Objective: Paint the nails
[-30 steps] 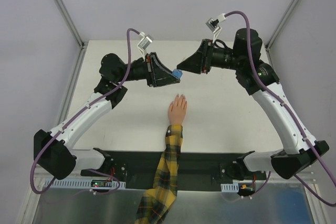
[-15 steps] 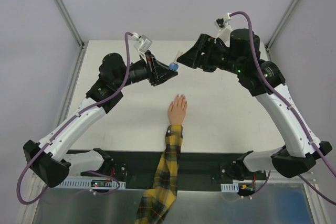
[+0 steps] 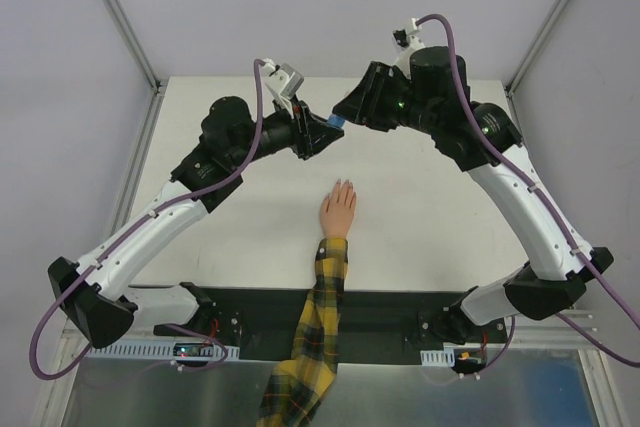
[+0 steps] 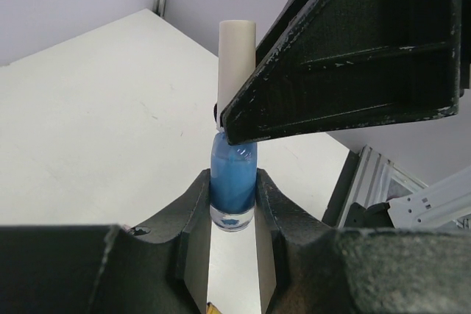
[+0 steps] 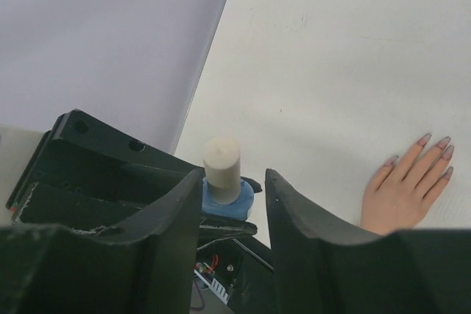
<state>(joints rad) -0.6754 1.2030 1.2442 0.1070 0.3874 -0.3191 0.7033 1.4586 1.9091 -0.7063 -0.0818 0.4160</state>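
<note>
Top external — nails barely discernible.

The nails are tiny and dull pinkish, close to skin tone, tipping the fingers of a peach hand lying flat, palm down, on the counter.

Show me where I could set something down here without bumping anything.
The table is bare left of the peach hand, out to the left arm, and right of it, out to the right arm. The far middle is crowded: the left claw holds a blue bottle and the right claw straddles its cap.
</note>
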